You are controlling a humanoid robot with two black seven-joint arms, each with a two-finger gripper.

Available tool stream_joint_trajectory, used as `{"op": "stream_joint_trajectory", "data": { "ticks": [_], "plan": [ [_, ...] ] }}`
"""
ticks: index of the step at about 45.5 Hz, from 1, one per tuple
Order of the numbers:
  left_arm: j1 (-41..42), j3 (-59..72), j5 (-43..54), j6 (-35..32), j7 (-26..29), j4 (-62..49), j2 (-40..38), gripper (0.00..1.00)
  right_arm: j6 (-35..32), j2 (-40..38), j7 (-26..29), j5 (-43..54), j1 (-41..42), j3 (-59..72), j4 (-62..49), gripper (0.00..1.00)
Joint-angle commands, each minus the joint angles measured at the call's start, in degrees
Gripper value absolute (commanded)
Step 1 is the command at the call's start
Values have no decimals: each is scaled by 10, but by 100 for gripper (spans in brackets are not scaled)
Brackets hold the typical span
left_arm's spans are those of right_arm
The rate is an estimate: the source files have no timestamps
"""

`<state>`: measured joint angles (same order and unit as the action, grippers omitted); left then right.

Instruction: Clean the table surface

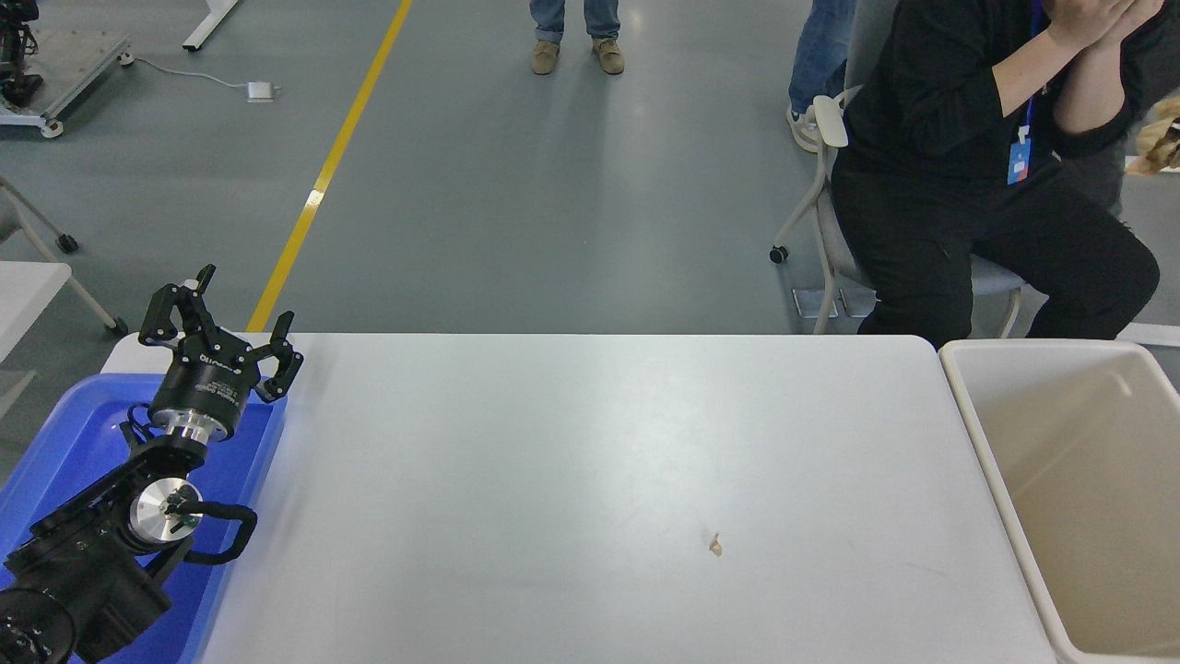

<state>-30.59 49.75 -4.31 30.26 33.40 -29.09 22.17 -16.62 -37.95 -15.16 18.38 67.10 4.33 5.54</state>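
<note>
The large matte white table surface [572,480] lies between both bins, with one small tan scrap [714,546]. The left gripper [219,334] rests wide open; the right one is unseen. Next, the held brown paper goes into the beige bin.
</note>
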Motion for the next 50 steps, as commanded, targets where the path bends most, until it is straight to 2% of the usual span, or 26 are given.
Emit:
{"op": "stream_joint_trajectory", "data": {
  "ticks": [1, 10, 18, 35, 50],
  "plan": [
    [0, 0, 0, 1, 0, 0, 0, 100, 60, 5, 99, -54, -34, 0, -20, 0],
    [0, 0, 0, 0, 0, 0, 0, 100, 104, 12, 171, -73, -60, -1, -22, 0],
    [0, 0, 0, 1, 0, 0, 0, 100, 124, 21, 203, -82, -93, 0, -22, 0],
    [0, 0, 0, 0, 0, 0, 0, 100, 176, 79, 212, -99, -188, -34, -23, 0],
    [0, 0, 0, 1, 0, 0, 0, 100, 186, 140, 213, -100, -244, -37, -34, 0]
  ]
}}
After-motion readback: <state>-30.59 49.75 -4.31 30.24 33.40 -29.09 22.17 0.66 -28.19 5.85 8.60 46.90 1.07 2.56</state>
